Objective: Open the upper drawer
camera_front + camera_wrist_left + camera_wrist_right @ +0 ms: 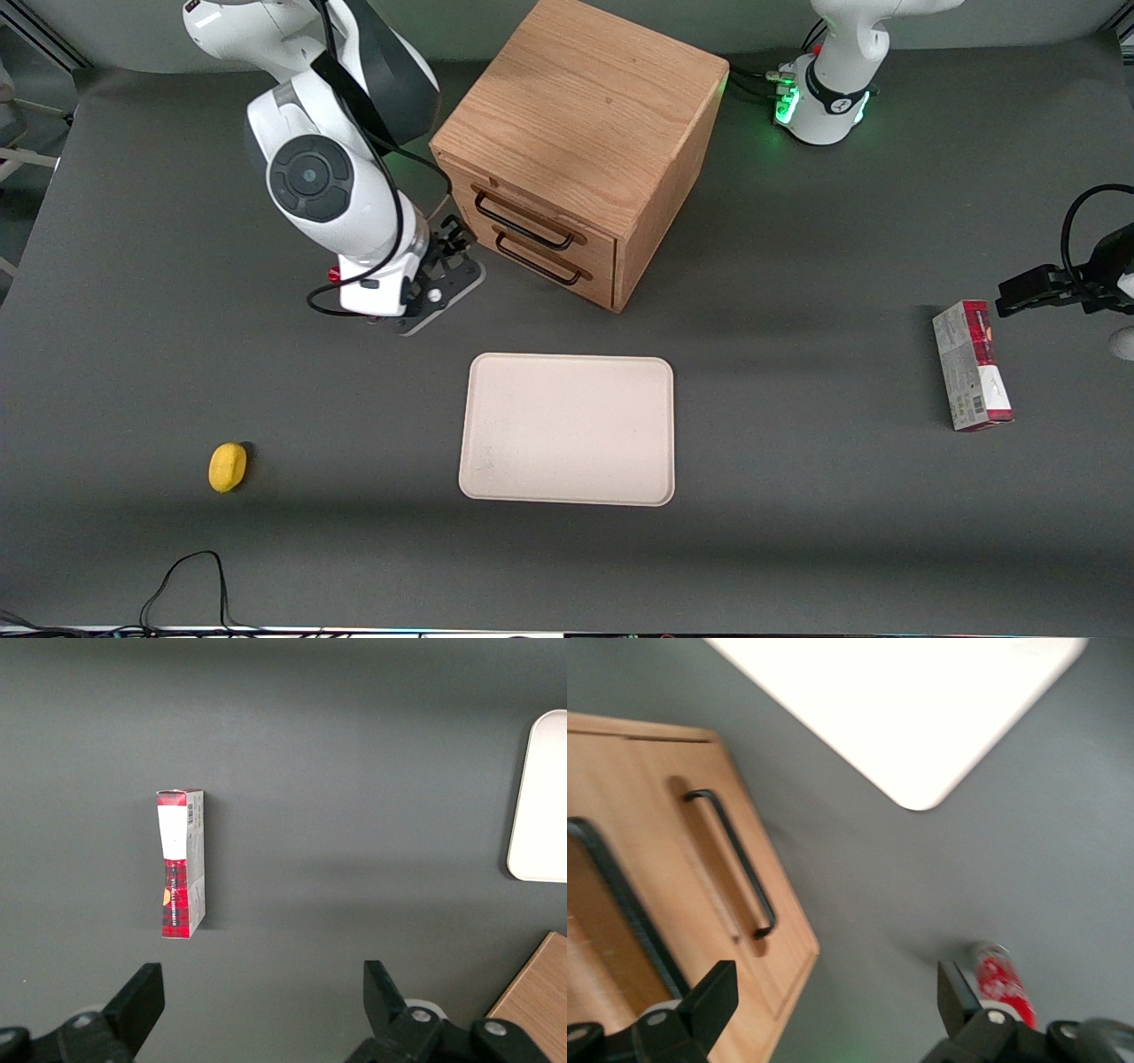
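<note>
The oak cabinet (580, 106) stands at the middle of the table, toward its back edge. Its upper drawer (542, 211) sits flush in the cabinet, with a long black wire handle (523, 222) across its front. The lower drawer's like handle (539, 260) runs just beneath. My gripper (453, 237) hovers in front of the drawers, beside the handles' ends on the working arm's side, apart from them. It is open with nothing between its fingers. The right wrist view shows the gripper (833, 997) open, the upper handle (622, 904) and the lower handle (733, 861).
A beige tray (567, 430) lies on the table nearer the front camera than the cabinet. A small yellow object (228, 466) rests toward the working arm's end. A red and white box (972, 365) lies toward the parked arm's end.
</note>
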